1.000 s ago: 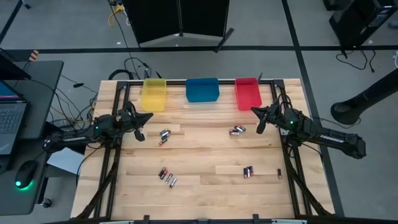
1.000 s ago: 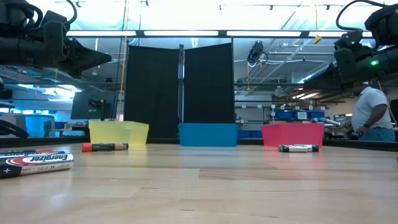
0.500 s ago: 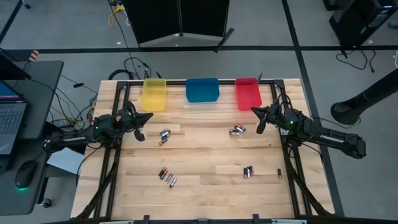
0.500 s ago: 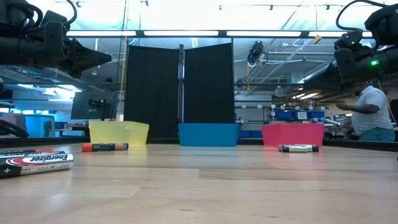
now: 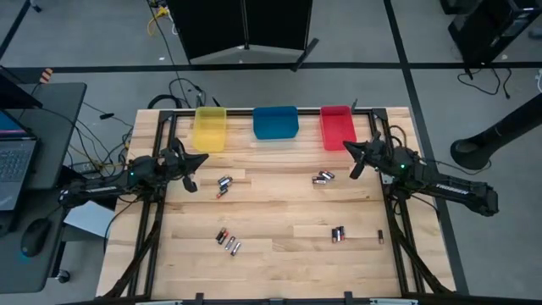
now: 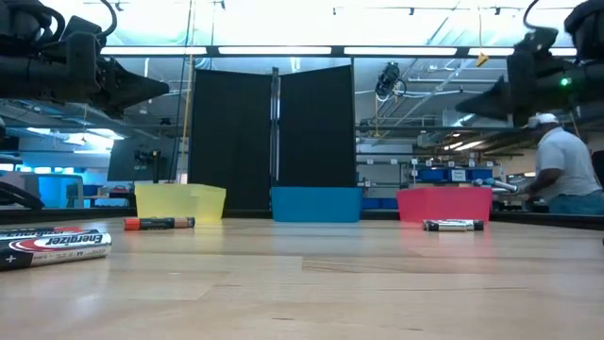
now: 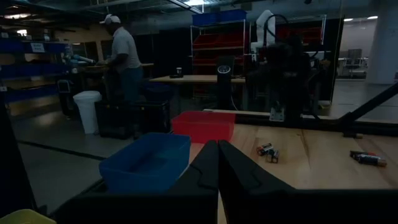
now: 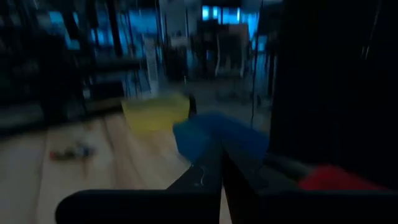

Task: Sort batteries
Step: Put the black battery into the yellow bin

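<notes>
Small batteries lie on their sides on the wooden table in loose groups: [image 5: 223,183], [image 5: 322,177], [image 5: 227,241], [image 5: 338,234], and a single one [image 5: 380,237]. In the low view one large battery [image 6: 52,246] lies close to the camera. A yellow bin [image 5: 210,127], a blue bin [image 5: 275,122] and a red bin [image 5: 336,127] stand in a row along the far edge. My left gripper [image 5: 201,158] hovers shut at the table's left side, above the table. My right gripper [image 5: 347,150] hovers shut at the right side, near the red bin.
Black frame rails [image 5: 157,212] run along both table sides under the arms. A laptop and a mouse [image 5: 34,237] sit on a side desk to the left. A person [image 6: 562,175] stands in the room beyond the table.
My right gripper has tipped its fingers upward a little and stays shut where it was. The person in the background has shifted.
</notes>
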Robot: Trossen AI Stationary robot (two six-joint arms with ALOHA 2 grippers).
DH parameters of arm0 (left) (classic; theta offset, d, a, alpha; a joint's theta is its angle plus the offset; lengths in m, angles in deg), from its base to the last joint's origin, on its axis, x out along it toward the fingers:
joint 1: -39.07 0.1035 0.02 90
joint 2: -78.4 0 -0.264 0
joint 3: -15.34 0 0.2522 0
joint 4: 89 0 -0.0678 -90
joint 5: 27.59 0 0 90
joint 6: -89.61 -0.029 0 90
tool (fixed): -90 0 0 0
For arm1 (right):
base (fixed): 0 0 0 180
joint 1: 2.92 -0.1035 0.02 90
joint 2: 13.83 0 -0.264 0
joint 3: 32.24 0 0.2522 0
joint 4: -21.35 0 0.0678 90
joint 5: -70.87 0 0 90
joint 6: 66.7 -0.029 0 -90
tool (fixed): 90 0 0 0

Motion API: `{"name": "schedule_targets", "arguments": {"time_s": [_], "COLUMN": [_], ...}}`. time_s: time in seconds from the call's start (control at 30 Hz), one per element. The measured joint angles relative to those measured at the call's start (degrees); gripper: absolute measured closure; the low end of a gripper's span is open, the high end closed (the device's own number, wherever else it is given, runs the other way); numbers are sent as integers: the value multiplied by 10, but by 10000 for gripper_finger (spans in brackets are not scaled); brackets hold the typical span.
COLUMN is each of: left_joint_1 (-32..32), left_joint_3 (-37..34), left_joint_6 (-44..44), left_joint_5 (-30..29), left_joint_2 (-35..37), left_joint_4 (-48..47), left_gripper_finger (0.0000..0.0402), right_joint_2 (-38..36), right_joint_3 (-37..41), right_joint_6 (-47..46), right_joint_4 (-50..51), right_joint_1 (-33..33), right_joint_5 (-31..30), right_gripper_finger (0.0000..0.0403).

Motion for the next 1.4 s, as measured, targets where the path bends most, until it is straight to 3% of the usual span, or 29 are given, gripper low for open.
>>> {"name": "schedule_targets", "arguments": {"time_s": [0.23, 0.33, 0.43, 0.67, 0.8, 1.0, 1.17, 1.4], "left_joint_1": [0, 0, 0, 0, 0, 0, 0, 0], "left_joint_3": [0, 0, 0, 0, 0, 0, 0, 0], "left_joint_6": [0, 0, 0, 0, 0, 0, 0, 0], "left_joint_5": [0, 0, 0, 0, 0, 0, 0, 0], "left_joint_2": [0, 0, 0, 0, 0, 0, 0, 0], "left_joint_4": [0, 8, 21, 71, 75, 75, 74, 74], "left_gripper_finger": [396, 396, 396, 396, 396, 396, 396, 396], "right_joint_2": [3, 12, 46, 220, 335, 478, 561, 634], "right_joint_3": [0, -16, -65, -233, -310, -411, -462, -469], "right_joint_6": [30, 30, -8, -106, -175, -325, -516, -826], "right_joint_4": [-145, -157, -83, 208, 321, 464, 571, 617], "right_joint_1": [0, 0, -4, -47, -101, -211, -312, -469], "right_joint_5": [0, 62, 106, 63, 60, 59, 64, 148], "right_gripper_finger": [382, 386, 394, 396, 398, 398, 398, 397]}}
